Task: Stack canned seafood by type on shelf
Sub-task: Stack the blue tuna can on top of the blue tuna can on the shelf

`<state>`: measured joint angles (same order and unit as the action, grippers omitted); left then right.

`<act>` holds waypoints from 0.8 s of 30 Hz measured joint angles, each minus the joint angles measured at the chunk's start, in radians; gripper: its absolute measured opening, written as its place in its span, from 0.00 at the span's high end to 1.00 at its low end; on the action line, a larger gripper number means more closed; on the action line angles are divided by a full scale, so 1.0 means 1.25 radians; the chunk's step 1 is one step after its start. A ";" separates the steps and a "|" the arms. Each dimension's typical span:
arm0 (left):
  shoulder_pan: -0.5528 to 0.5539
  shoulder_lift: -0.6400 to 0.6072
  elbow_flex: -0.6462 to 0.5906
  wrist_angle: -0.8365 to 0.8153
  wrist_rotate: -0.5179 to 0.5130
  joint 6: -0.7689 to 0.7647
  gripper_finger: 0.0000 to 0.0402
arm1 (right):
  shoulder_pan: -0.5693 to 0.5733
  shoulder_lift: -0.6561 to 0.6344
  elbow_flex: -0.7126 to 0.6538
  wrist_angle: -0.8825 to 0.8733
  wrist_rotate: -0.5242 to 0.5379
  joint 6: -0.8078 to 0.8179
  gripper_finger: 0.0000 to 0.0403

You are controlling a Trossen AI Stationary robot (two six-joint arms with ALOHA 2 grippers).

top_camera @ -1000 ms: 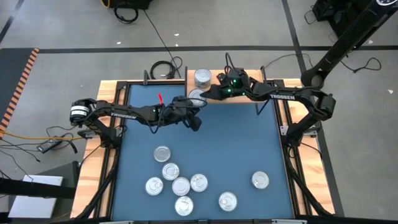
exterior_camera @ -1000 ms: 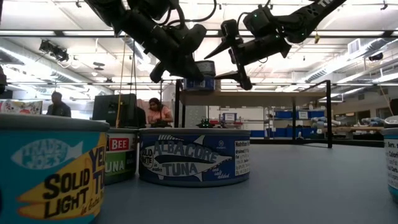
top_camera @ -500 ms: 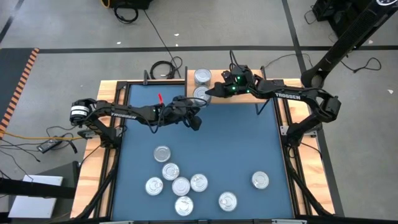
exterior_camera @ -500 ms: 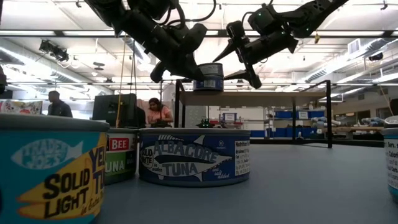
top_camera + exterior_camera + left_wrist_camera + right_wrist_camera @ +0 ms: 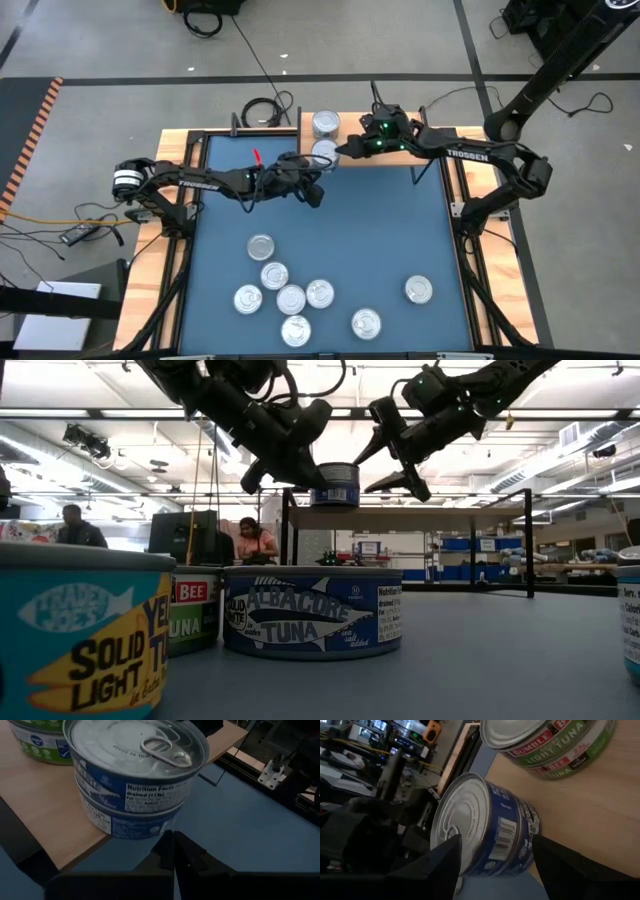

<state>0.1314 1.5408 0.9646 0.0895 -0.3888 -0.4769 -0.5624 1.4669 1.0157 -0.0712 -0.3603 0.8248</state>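
**Risk at the shelf edge: blue stack vs. two grippers**

Blue stack (image 5: 131,780): two blue-label tins, one on the other, at the very corner of the shelf (image 5: 385,152), close to overhanging per the left wrist view. Green stack (image 5: 551,740) sits just beside it, further in on the board. Loose tins (image 5: 290,298) lie close together at the table's near end; one more (image 5: 418,290) off to the right.

R gripper (image 5: 343,152): fingers apart, straddling the blue stack w/o visible grip; in the right wrist view both fingers flank the tin w/ gaps either side. L gripper (image 5: 312,185): fingers together, holding nothing, hanging just off the shelf corner, below and in front of the stack.

Likely failure modes, as judged:
- R finger drags on the upper tin while pulling away → tin slides, stack tips off the corner onto the table.
- R and L grippers are near each other; any crossing move risks arm contact, which could jolt the shelf on its thin legs.
- L gripper rising straight up could strike the board's underside or edge.
- Misaligned tins → next tin added sits tilted.
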 joint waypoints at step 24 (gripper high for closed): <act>-0.101 -0.358 0.000 -0.080 0.113 -0.004 0.99 | 0.258 -0.097 0.000 -0.183 0.156 -0.407 0.46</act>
<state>0.0051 1.0935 0.9644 -0.0104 -0.2472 -0.4816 -0.2398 1.3460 1.0157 -0.2995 -0.1651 0.3163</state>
